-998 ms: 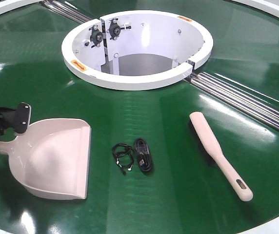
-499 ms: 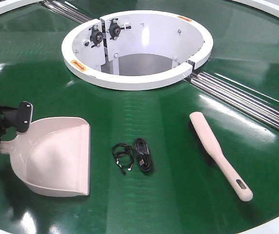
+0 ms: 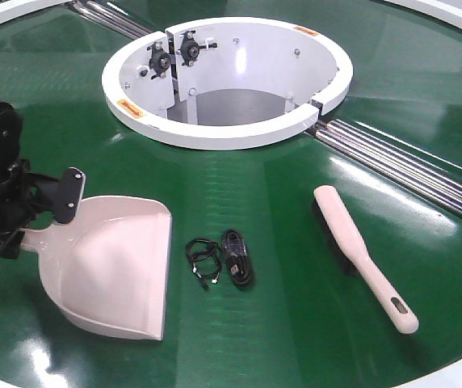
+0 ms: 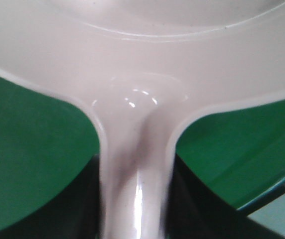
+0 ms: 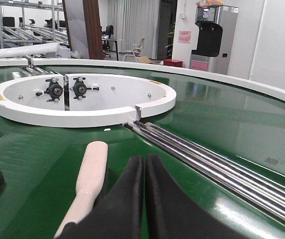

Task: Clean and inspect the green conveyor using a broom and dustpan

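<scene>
The pale pink dustpan (image 3: 114, 263) rests on the green conveyor (image 3: 279, 210) at the front left, its flat edge facing the cable. My left gripper (image 3: 39, 229) is shut on the dustpan's handle (image 4: 135, 189), which runs between the dark jaws in the left wrist view. At the front right lies the slim broom (image 3: 360, 252), head toward the rails and untouched. In the right wrist view my right gripper (image 5: 144, 167) is shut with nothing in it, just right of the broom (image 5: 90, 174). It is out of the front view.
A coiled black cable (image 3: 224, 259) lies on the belt between dustpan and broom. The white central ring (image 3: 231, 129) opens behind them. Silver rails (image 3: 409, 166) run from it to the right, close behind the broom's head.
My left gripper has moved to the right with the dustpan, bringing its flat edge closer to the cable. The broom and cable have not moved.
</scene>
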